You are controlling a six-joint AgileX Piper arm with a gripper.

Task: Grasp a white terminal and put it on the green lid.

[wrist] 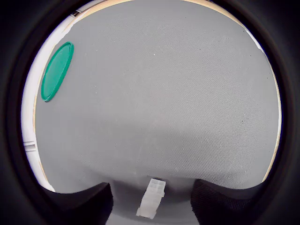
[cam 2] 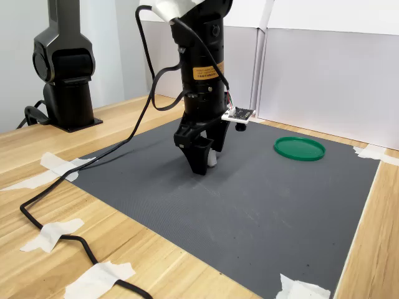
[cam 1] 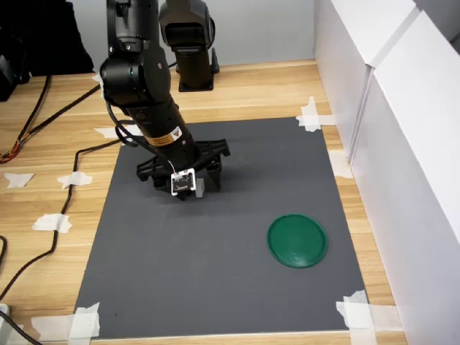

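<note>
Start with your gripper [wrist: 151,199]: in the wrist view its two dark fingers [wrist: 77,204] stand apart with the white terminal [wrist: 152,198] sitting between them on the grey mat [wrist: 178,93], and clear mat shows on either side of the piece, so nothing is clamped yet. That spacing reads as a straddle set up for a pinch across the terminal's narrow sides. In the second exterior view the gripper [cam 2: 206,159] is down at the mat with the white terminal [cam 2: 212,159] showing pale between the fingertips; in the first exterior view the gripper [cam 1: 188,181] points straight down, and only a pale sliver shows at its tips. The terminal itself is a small, translucent white plastic block, longer than wide, with a stepped, notched end towards the open mat; whether it stands or lies cannot be told. Farther off, the green lid [wrist: 56,71] lies flat and bare, well apart from the gripper, toward the first exterior view's lower right [cam 1: 297,241], with open mat between for the carry
</note>
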